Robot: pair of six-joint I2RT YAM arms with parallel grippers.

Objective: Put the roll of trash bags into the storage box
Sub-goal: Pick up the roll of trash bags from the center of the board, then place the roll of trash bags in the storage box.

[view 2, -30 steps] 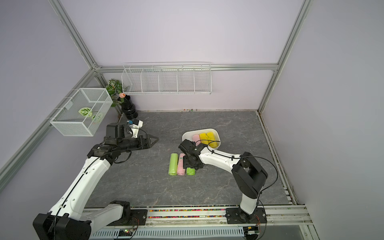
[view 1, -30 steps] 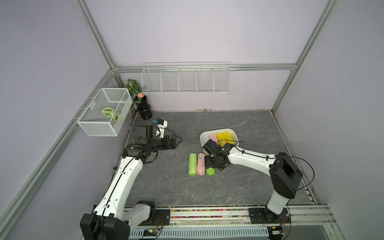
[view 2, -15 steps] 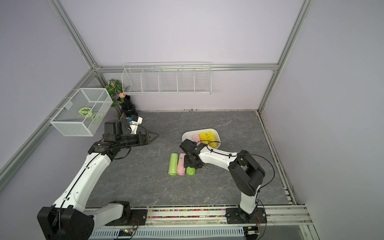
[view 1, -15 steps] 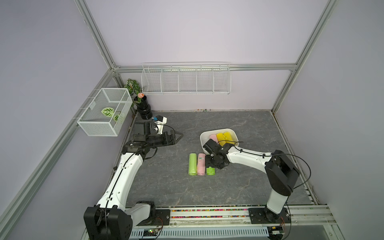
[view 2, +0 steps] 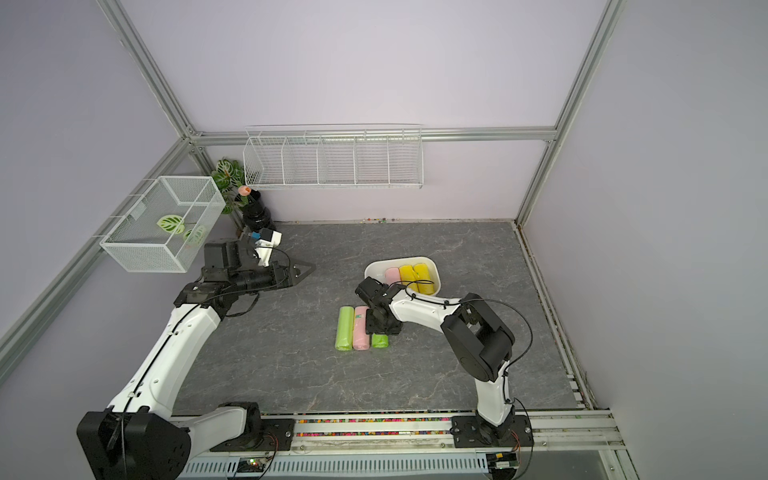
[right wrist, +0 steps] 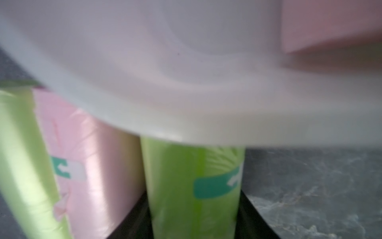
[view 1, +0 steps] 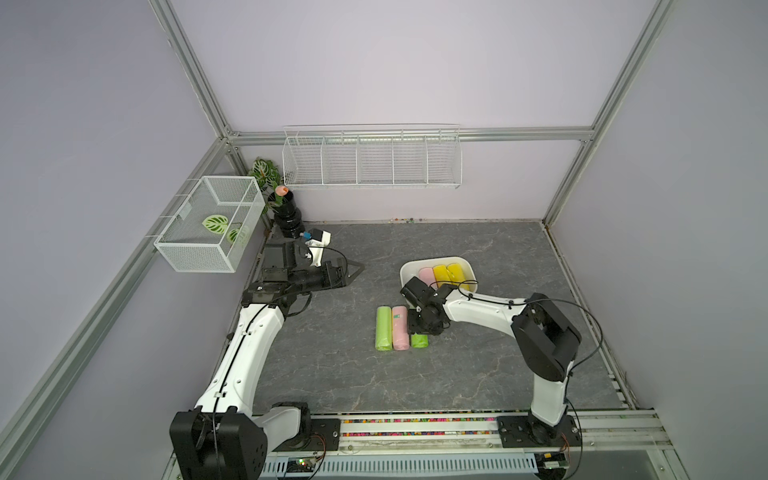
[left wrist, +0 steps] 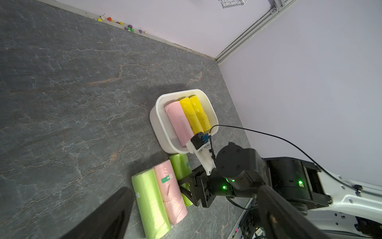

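Note:
Three rolls of trash bags lie side by side on the grey table: a light green roll point(view 1: 384, 328), a pink roll point(view 1: 400, 328) and a brighter green roll point(view 1: 419, 340) point(view 2: 380, 340) point(left wrist: 179, 165). My right gripper point(view 1: 419, 330) point(view 2: 379, 330) point(right wrist: 193, 217) is down over the brighter green roll point(right wrist: 192, 165), with a black finger pressed against each side; the roll still rests on the table. The white storage box point(view 1: 409, 270) point(view 2: 374, 266) point(left wrist: 157, 115) point(right wrist: 186, 103) stands just behind, holding one pink and two yellow rolls. My left gripper point(view 1: 355, 271) point(view 2: 305, 271) hovers open and empty at the far left.
A white wire-mesh basket point(view 1: 212, 224) hangs on the left frame, and a long wire rack point(view 1: 372, 162) hangs on the back wall. A plant in a black pot point(view 1: 286, 212) stands in the back left corner. Small coloured bits point(left wrist: 128, 28) lie along the back wall's foot.
The right gripper's jaws have closed in on the brighter green roll. The left arm has swung a little toward the back and its jaws have opened slightly wider.

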